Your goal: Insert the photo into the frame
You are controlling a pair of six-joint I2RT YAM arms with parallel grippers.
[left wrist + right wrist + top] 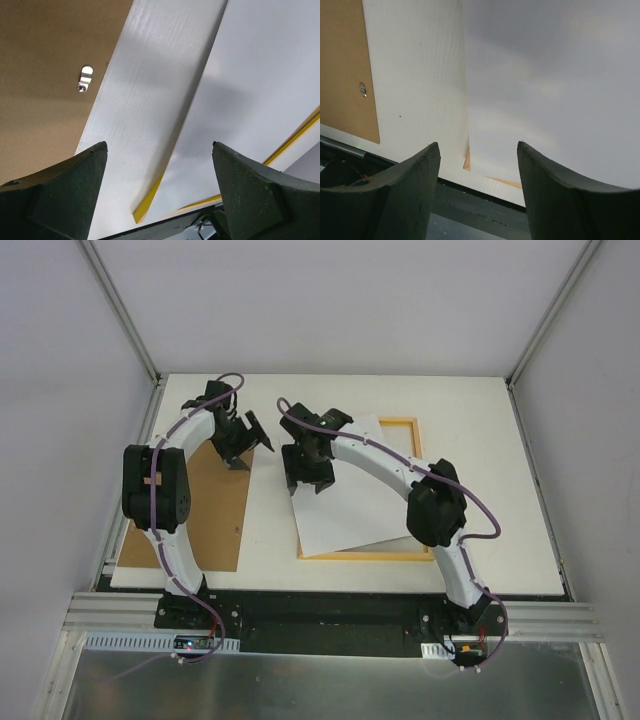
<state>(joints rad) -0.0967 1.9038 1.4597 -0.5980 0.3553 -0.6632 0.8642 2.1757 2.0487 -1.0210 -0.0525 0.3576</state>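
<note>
Photo [350, 515], white side up, is laid askew across the frame [405, 422]; its left edge is straddled by the open, empty right pincer [302, 482]. The left pincer [248, 445] is open too.

We see the photo [345, 512], white side up, askew over the frame [402, 421]; a brown backing board [215, 510] lies left.

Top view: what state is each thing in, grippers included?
photo: white side up, crooked across the frame, not seated
frame: lying flat, partly covered by the photo
backing board: lying flat, apart from the frame
left gripper: open, empty
right gripper: open, empty, over the photo
</note>
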